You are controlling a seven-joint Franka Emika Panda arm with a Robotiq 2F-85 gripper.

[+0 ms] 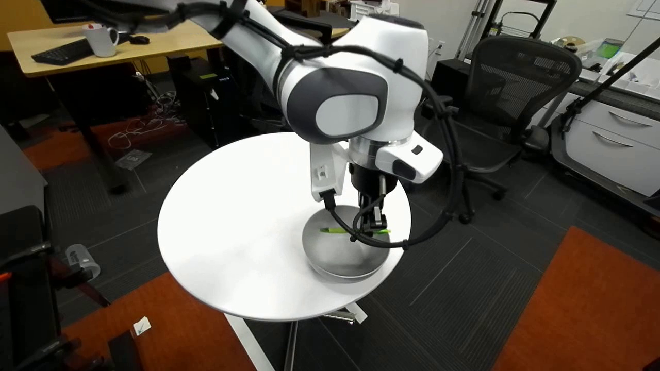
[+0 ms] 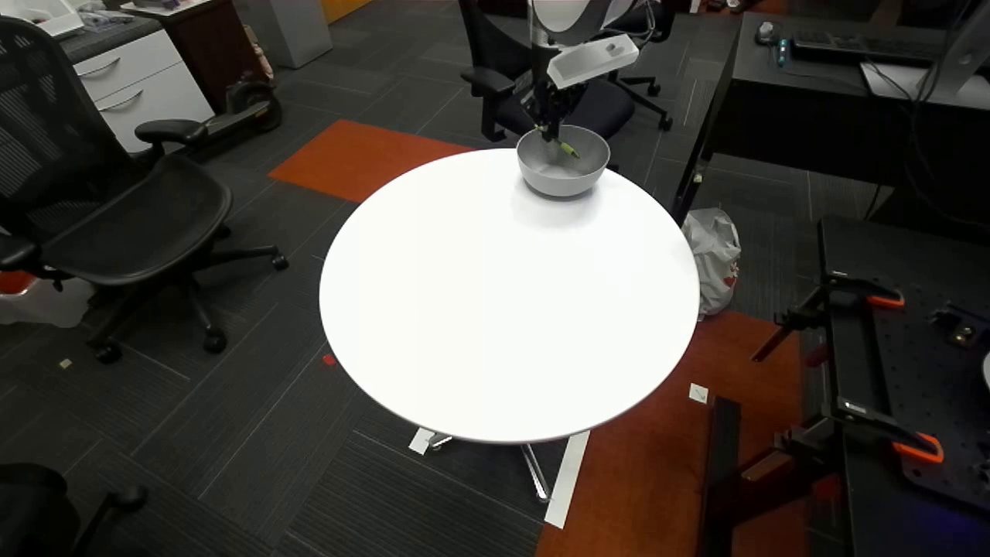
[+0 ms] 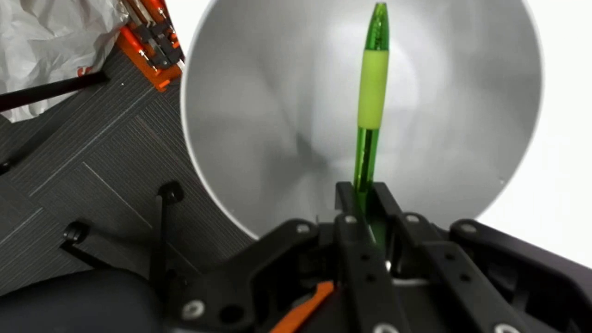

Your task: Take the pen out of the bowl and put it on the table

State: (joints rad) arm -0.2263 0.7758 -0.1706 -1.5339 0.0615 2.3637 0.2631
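Note:
The bright green pen [image 3: 372,88] reaches from between my fingertips across the bowl in the wrist view; its pointed tip faces away from me. My gripper [image 3: 363,192] is shut on the pen near its rear end, which the fingers partly hide. In both exterior views the gripper [image 1: 375,226] [image 2: 548,133] is low at the bowl, with the pen [image 1: 334,230] [image 2: 569,148] over or within the bowl's inside. Its exact height is hard to tell. The grey bowl [image 1: 340,257] [image 2: 561,179] [image 3: 231,115] stands upright near the edge of the round white table [image 1: 221,221] [image 2: 503,302].
In an exterior view, a black mesh chair [image 1: 521,77] stands beyond the table and a wooden desk [image 1: 170,44] is at the back left. A black bench with orange-tipped clamps [image 2: 858,371] stands beside the table. A plastic bag [image 2: 710,251] is on the floor.

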